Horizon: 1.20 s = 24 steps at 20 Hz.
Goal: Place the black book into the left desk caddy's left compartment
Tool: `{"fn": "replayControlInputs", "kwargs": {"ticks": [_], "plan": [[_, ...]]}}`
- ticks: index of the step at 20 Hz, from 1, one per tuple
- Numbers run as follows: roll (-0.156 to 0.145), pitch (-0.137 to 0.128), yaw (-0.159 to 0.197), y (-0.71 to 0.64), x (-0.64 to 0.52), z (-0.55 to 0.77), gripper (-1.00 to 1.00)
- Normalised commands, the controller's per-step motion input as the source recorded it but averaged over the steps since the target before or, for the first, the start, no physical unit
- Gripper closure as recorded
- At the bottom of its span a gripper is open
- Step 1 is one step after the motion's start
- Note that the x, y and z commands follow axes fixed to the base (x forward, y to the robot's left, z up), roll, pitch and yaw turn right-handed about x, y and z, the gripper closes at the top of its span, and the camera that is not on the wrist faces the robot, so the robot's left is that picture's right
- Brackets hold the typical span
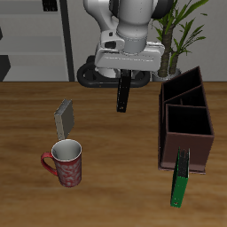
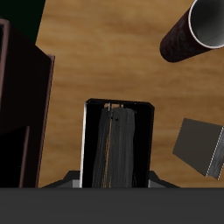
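Exterior view: my gripper hangs above the table.
Fingers: clamped on the black book, held upright in the air.
Caddy: the left desk caddy sits beside the book, apart.
Others: mug, grey book, green book.

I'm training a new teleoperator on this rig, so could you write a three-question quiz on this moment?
1. True or false: the black book lies flat on the table.
2. Which thing leans against the left desk caddy at its end nearest the table's front edge? A) the grey book B) the green book C) the mug
3. Fill in: the gripper is shut on the ____ book.

Key: 1. False: it hangs upright in the gripper, above the table. 2. B. 3. Black; the wrist view shows it between the jaws.
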Motion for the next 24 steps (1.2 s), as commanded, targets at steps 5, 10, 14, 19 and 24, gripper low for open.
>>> {"fn": "replayControlInputs", "kwargs": {"ticks": [5, 10, 14, 19, 24], "plan": [[-0.048, -0.040, -0.008, 0.30, -0.45, 0.29, 1.00], [-0.036, -0.036, -0.048, 0.32, -0.41, 0.17, 1.00], [0.009, -0.050, -0.032, 0.53, -0.61, 0.13, 1.00], [0.020, -0.036, 0.011, 0.34, -0.33, 0.05, 1.00], [0.041, -0.018, 0.002, 0.46, -0.41, -0.03, 1.00]]}}
